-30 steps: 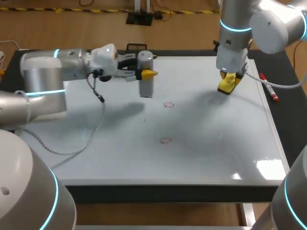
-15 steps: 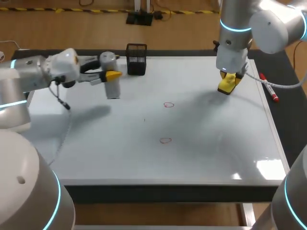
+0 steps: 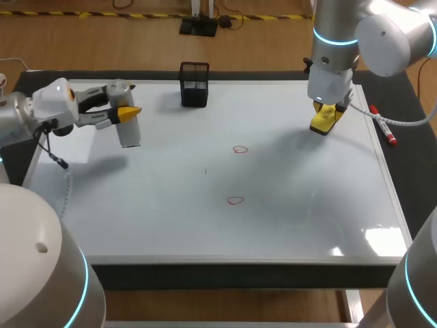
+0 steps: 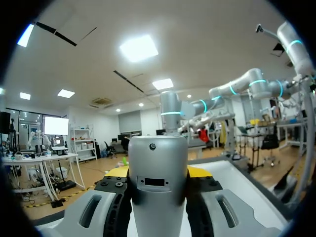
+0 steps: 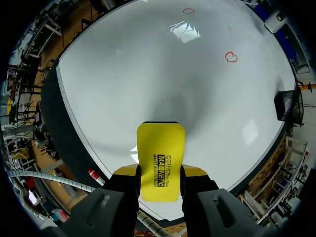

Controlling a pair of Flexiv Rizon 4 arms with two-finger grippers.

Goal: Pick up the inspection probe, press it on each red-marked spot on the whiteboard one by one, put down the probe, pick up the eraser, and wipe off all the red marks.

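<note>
- The left arm enters from the left edge of the head view. Its left gripper [image 3: 126, 109] is in the upper left of the frame, over the whiteboard's [image 3: 293, 219] left end.
- The fingers of that gripper pinch the inspection probe [image 3: 130, 133], a silver cylinder held roughly upright. The probe's shadow lies on the board apart from it. In the left wrist view the probe stands between the two fingers, touched from both sides, with the yellow tips showing just behind it.
- A black mesh holder [image 3: 194, 85] stands at the board's far edge, upper middle-left of the frame, apart from the probe.
- Two small red marks sit near the middle of the board: the upper red mark [image 3: 240, 149] and the lower red mark [image 3: 235, 200], one below the other and well apart from both grippers.
- The right arm comes in from the upper right. Its right gripper [image 3: 328, 109] points down over the board's upper right part.
- Its fingers clamp the yellow eraser [image 3: 321, 125]. In the right wrist view the eraser juts out between the two fingers, facing the board.
- A red marker pen [image 3: 383, 126] lies on the dark table just beside the board's right edge.
</note>
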